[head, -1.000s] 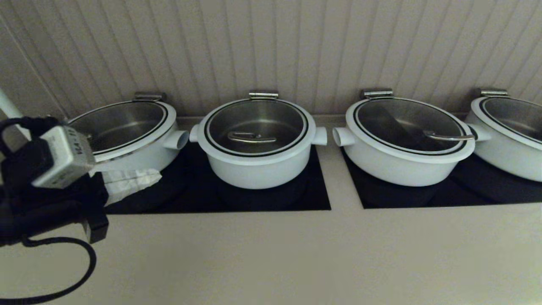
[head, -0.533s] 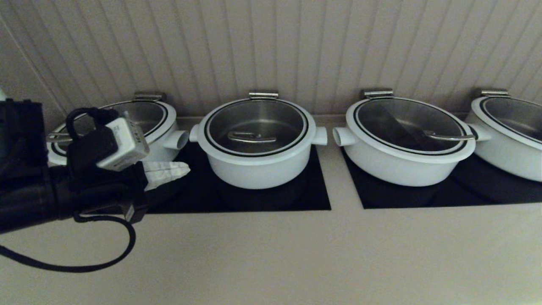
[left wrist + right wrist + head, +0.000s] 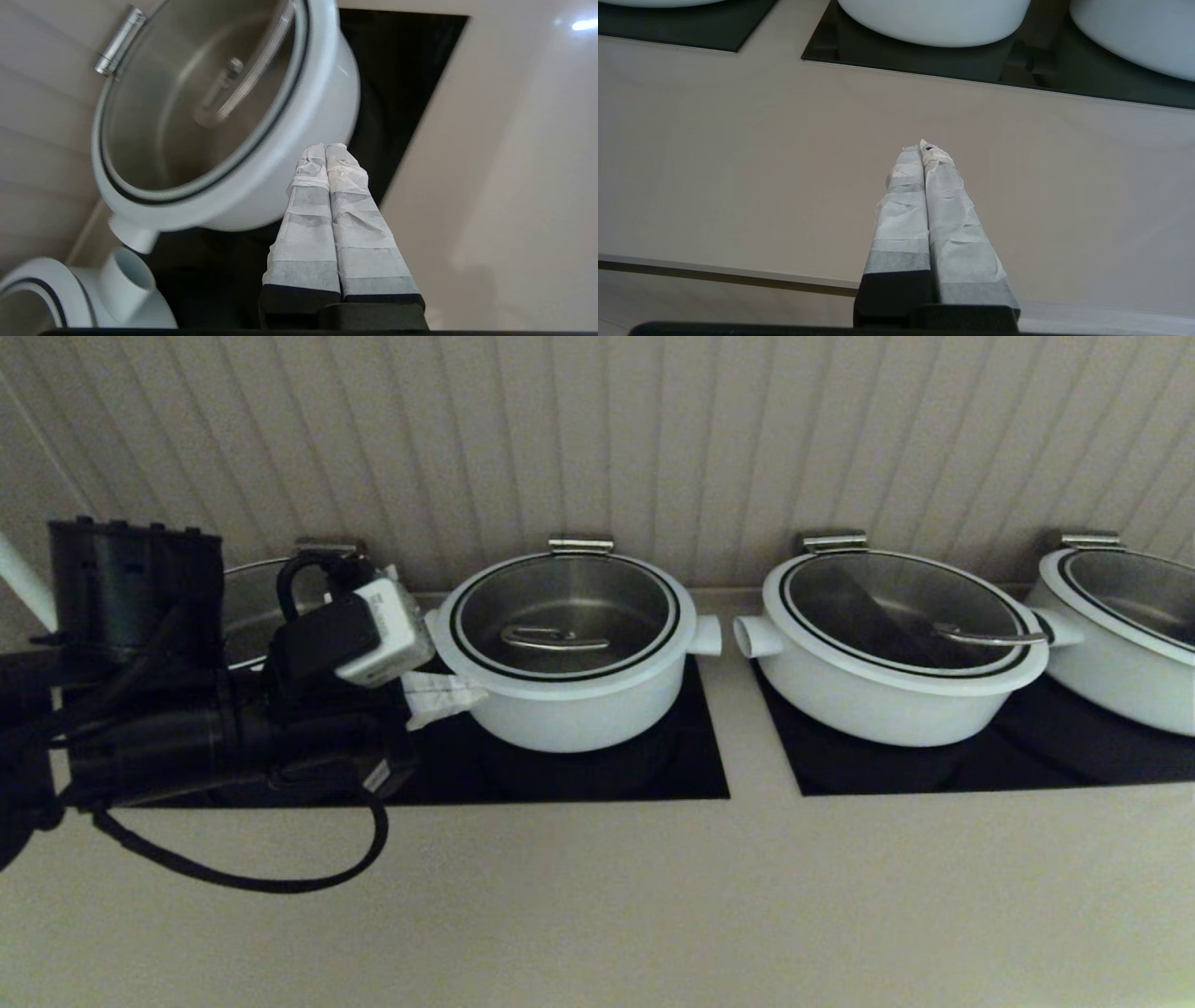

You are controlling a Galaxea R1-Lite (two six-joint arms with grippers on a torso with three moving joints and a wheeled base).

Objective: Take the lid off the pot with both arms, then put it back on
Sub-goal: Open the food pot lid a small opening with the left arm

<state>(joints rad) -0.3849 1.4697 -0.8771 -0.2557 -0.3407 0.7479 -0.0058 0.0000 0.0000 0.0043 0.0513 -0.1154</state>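
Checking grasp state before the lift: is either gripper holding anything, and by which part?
Nothing is held. The left gripper is shut and empty beside the pot; the right gripper is shut above the bare counter.

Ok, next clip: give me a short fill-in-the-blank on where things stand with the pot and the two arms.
1. The lid sits ____ on the pot.
2. The left gripper has its jaws ____, its tip beside the pot's wall.
3. The right gripper hangs over the bare ____, jaws shut.
4. In the head view, only the ____ arm shows.

Missing words: closed; shut; counter; left
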